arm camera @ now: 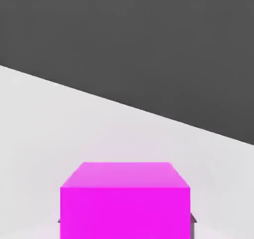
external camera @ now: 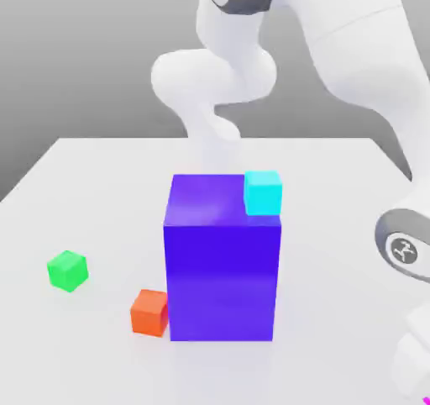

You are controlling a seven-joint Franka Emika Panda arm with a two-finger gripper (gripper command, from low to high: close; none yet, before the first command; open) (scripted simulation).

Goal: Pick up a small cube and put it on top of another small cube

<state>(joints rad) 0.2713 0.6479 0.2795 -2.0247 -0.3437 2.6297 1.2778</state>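
Observation:
The small cube (arm camera: 126, 198), bright magenta, sits close in front of the hand camera on the white table. Dark finger edges (arm camera: 193, 219) show at both of its lower sides, so my gripper (arm camera: 126, 222) is shut on it. In the exterior view, a sliver of that magenta cube (external camera: 427, 399) shows at the bottom right corner, below the arm's white wrist (external camera: 407, 252). The other small cube (external camera: 67, 270), bright green, rests on the table at the exterior view's far left, well away from the gripper.
A tall blue-violet block (external camera: 222, 260) stands mid-table between the gripper and the green cube. A cyan cube (external camera: 263, 192) sits on its top right corner. An orange-red cube (external camera: 150, 312) lies at its lower left. The white table (external camera: 336, 193) stretches around them.

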